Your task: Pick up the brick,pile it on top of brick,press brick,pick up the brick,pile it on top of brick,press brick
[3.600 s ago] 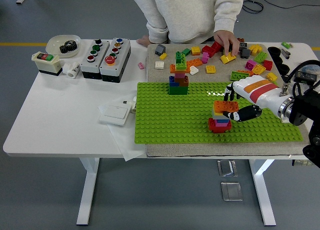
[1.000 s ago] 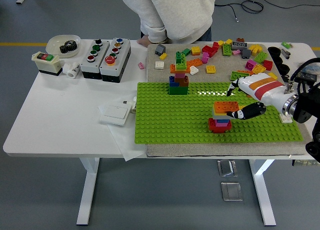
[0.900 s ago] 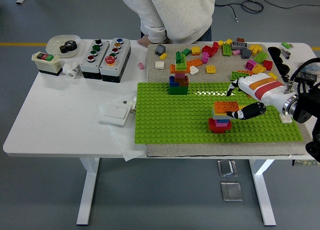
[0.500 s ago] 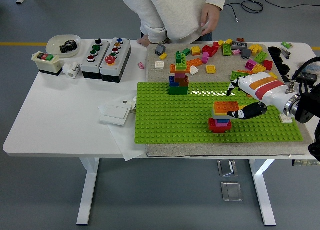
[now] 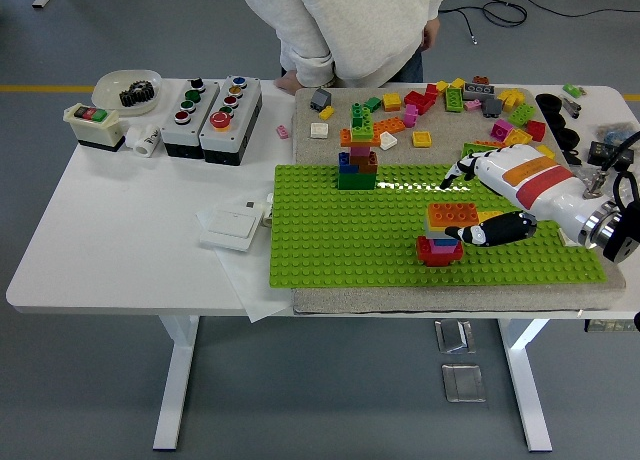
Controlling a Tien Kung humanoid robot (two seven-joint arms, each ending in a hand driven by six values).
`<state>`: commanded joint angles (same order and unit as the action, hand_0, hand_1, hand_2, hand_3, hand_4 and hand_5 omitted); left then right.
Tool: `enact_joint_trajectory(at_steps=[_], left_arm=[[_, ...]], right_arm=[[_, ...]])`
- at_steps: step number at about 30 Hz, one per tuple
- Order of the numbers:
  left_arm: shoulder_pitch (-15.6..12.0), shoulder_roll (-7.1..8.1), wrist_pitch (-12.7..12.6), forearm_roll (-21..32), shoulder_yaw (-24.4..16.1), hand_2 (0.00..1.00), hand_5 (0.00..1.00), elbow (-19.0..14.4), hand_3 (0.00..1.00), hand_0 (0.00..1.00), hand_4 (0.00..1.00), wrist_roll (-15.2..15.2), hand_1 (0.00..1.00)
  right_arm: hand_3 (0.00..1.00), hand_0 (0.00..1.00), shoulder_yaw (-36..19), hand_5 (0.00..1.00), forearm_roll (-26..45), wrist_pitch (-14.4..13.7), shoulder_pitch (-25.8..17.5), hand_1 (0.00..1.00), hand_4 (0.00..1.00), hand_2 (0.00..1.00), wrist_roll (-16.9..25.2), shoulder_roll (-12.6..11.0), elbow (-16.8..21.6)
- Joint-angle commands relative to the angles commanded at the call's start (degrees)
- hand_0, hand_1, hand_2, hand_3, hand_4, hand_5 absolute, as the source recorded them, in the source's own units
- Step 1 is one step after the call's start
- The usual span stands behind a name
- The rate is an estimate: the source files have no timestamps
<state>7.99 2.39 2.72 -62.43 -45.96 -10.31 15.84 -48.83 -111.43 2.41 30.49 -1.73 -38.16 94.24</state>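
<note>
Right now I see my right hand reaching in from the right edge, low over the green baseplate, the white forearm with its red and orange bands angled toward the middle of the surface. The hand lies roughly level, palm turned toward the small brick stack. Its fingers are spread: the thumb points left and touches the stack's right side just under the orange brick on top, while the other fingers stretch out behind the stack, clear of it. I see nothing pinched between them.

The stack stands on the right half of the baseplate, a red brick at the bottom, blue and pink layers in the middle, the orange brick crowning it, all sitting square. A taller tower of green, orange, pink, blue and red bricks stands at the baseplate's far edge, well apart from my hand. Loose bricks lie scattered over the grey mat beyond the baseplate.

At the left of the surface sit two button boxes, a switch and a white bowl. A person in a pale sweatshirt stands at the far side; I cannot make out what their hands are doing.
</note>
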Motion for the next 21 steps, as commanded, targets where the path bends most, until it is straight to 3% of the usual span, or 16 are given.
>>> enact_joint_trajectory(at_steps=[8,21], left_arm=[[-0.06,-0.04,-0.01,-0.17,-0.16,0.636,0.6,0.0,0.558,0.787,0.581,0.05,0.734],[-0.2,-0.01,-0.01,-0.47,-0.36,0.636,0.601,0.0,0.557,0.787,0.582,0.13,0.733]], right_arm=[[0.642,0.689,0.53,0.414,0.38,0.12,-0.93,0.681,0.808,0.744,0.62,-0.53,1.14],[0.64,0.683,1.41,0.403,-0.45,0.56,-1.51,0.677,0.8,0.736,0.47,-0.34,0.14]])
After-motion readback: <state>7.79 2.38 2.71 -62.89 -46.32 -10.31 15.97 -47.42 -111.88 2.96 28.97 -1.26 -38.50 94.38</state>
